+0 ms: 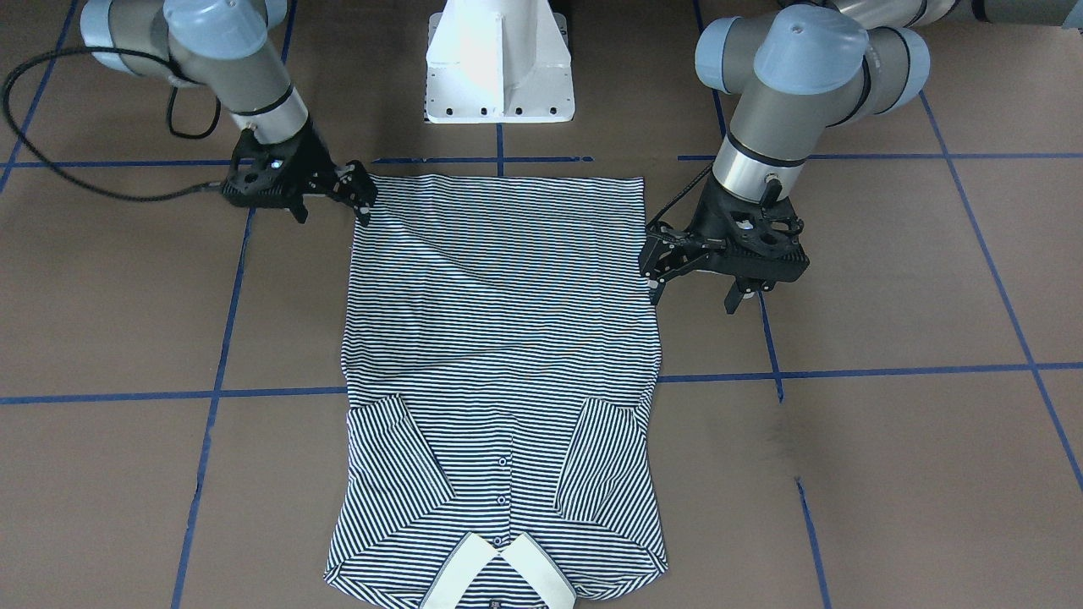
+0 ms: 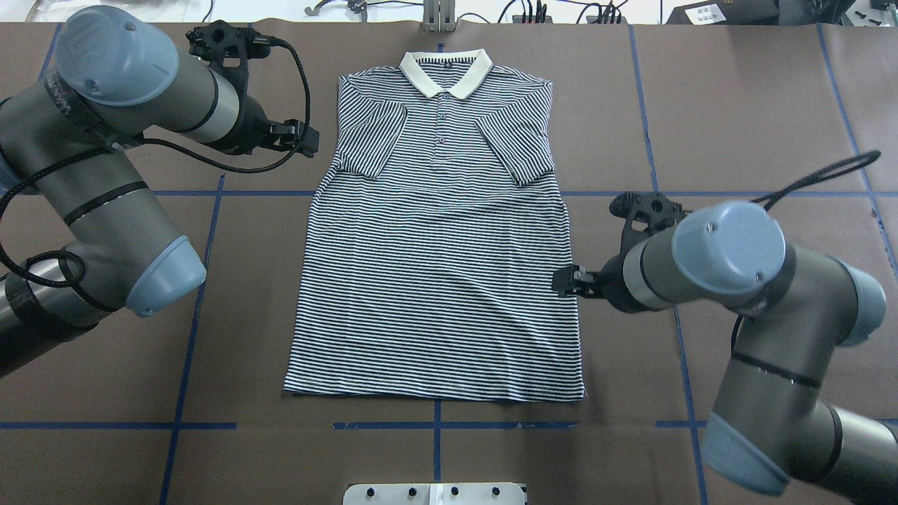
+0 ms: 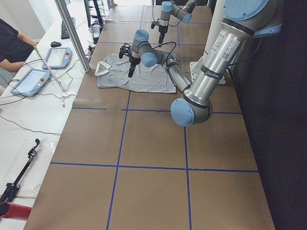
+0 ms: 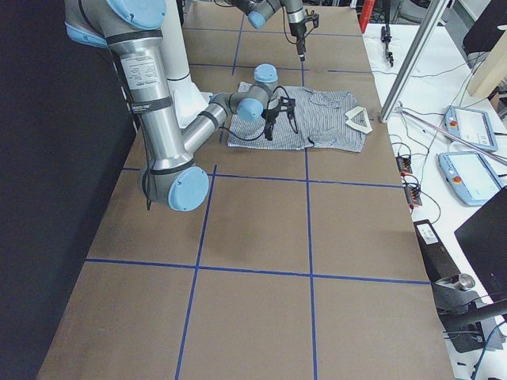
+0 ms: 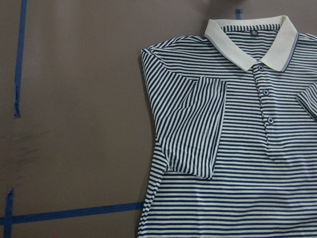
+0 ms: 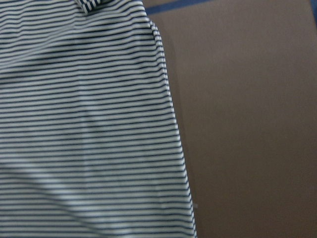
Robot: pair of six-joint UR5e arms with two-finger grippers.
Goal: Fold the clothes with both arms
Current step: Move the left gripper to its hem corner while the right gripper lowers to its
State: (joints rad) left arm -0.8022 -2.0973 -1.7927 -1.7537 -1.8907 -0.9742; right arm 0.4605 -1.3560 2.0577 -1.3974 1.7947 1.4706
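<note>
The striped polo shirt [image 2: 438, 280] lies flat and face up on the brown table, its white collar [image 2: 444, 70] far from the robot and both sleeves folded in over the chest. My left gripper [image 2: 309, 139] hovers open and empty above the table, beside the shirt's left edge [image 1: 653, 260]. The left wrist view looks down on the left sleeve and collar [image 5: 237, 148]. My right gripper [image 2: 561, 280] hovers open and empty at the shirt's right side edge, near the hem corner in the front-facing view [image 1: 365, 193]. The right wrist view shows that edge [image 6: 168, 114].
The white pedestal base [image 1: 499, 68] stands just behind the hem. Blue tape lines [image 2: 196, 193] cross the table. Black cables hang off both wrists. A side bench with tablets [image 3: 36, 72] and a metal post [image 3: 72, 33] lies beyond the collar end.
</note>
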